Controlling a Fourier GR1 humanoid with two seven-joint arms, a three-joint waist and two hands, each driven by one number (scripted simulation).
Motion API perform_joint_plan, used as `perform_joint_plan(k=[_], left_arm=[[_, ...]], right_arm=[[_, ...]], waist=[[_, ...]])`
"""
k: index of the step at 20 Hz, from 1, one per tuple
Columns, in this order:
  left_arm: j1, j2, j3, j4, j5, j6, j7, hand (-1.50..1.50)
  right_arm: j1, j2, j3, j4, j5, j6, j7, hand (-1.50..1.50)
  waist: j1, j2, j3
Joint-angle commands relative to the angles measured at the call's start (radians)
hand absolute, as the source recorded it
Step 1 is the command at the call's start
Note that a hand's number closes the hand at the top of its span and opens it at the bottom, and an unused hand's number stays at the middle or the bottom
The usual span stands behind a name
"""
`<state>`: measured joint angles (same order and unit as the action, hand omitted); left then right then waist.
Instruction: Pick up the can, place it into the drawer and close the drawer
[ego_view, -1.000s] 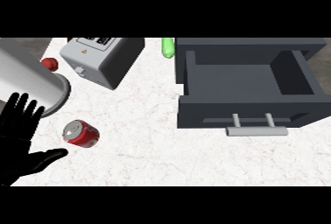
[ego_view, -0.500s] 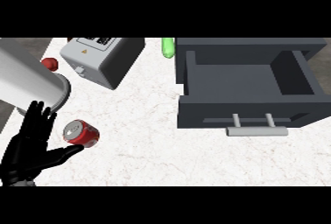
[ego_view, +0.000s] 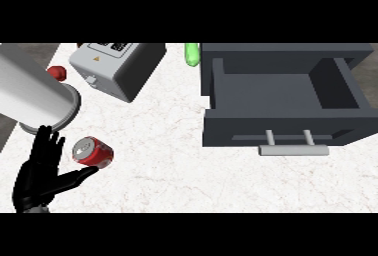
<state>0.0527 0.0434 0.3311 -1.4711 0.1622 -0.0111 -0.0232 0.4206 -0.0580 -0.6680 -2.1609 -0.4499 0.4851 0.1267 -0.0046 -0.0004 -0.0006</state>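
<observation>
A red can (ego_view: 94, 151) with a silver top stands upright on the white marble counter (ego_view: 170, 170), at the lower left. My left hand (ego_view: 40, 175) is right beside it, open, with straight fingers (ego_view: 48, 147) standing left of the can and the thumb (ego_view: 77, 175) reaching just under it. Whether the hand touches the can I cannot tell. The dark grey drawer (ego_view: 284, 95) stands pulled open and empty at the right, its pale bar handle (ego_view: 293, 149) facing me. My right hand is out of view.
A pale grey cylinder (ego_view: 33, 95) fills the upper left, just above my hand. Behind it stand a grey boxy appliance (ego_view: 118, 67) and a small red object (ego_view: 57, 73). A green item (ego_view: 192, 54) lies at the back by the drawer's left corner.
My left hand has moved in from the left edge towards the can. Its fingers now flank the can and the thumb sits under it. The can and drawer have stayed put.
</observation>
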Motion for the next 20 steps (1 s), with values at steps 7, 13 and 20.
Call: perform_joint_plan(k=[7,13,20], left_arm=[[-0.007,0.03,0.023,0.231,0.015,-0.046,-0.167,-1.5],[-0.103,0.075,0.075,0.546,0.037,-0.112,-0.346,-1.5],[-0.168,0.091,0.061,0.655,0.054,-0.12,-0.392,-1.5]], right_arm=[[-0.035,0.05,-0.002,-0.012,0.054,0.027,0.017,-1.5],[-0.031,0.0,-0.071,-0.011,-0.059,0.035,0.069,-1.5],[-0.032,0.03,-0.106,0.015,-0.023,0.098,0.03,-1.5]], waist=[[0.002,0.0,0.0],[-0.004,0.001,0.0],[-0.003,0.001,0.0]])
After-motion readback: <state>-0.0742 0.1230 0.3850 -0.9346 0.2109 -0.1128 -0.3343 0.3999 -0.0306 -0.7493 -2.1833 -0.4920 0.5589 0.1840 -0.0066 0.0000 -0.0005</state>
